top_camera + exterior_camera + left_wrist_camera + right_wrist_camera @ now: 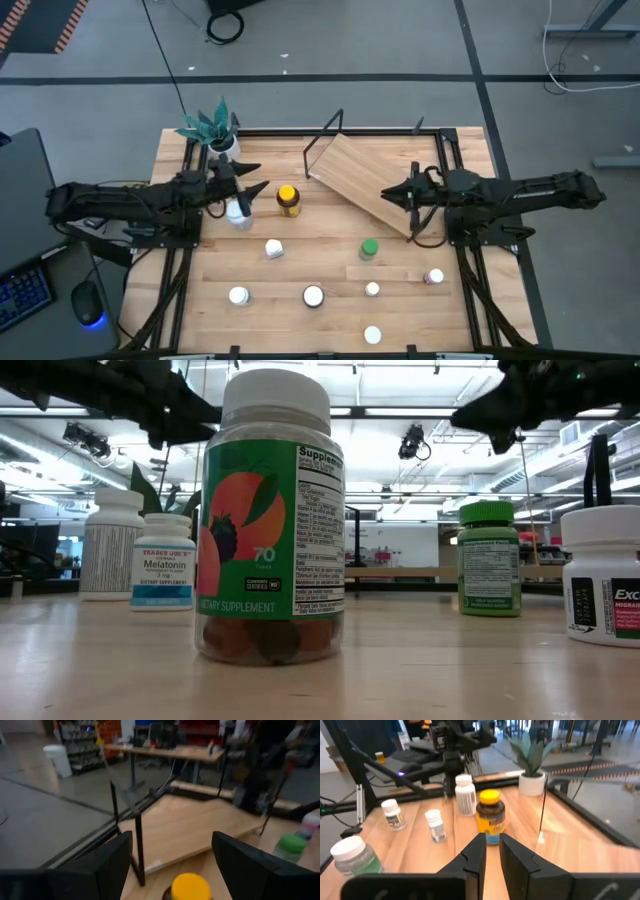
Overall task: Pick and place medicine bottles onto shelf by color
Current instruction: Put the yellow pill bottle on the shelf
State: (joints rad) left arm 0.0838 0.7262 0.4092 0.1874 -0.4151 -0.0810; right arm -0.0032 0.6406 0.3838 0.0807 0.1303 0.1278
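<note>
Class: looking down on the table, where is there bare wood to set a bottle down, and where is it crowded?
Free: the near left corner, beside the white-capped bottle; the near right corner below the pinkish bottle; the shelf board itself. Crowded: around the plant pot, the left gripper and the amber bottle.

pale matt wood shelf (372,182) in thin black metal wire, glossy clear plastic gummy bottle (272,520).
</note>
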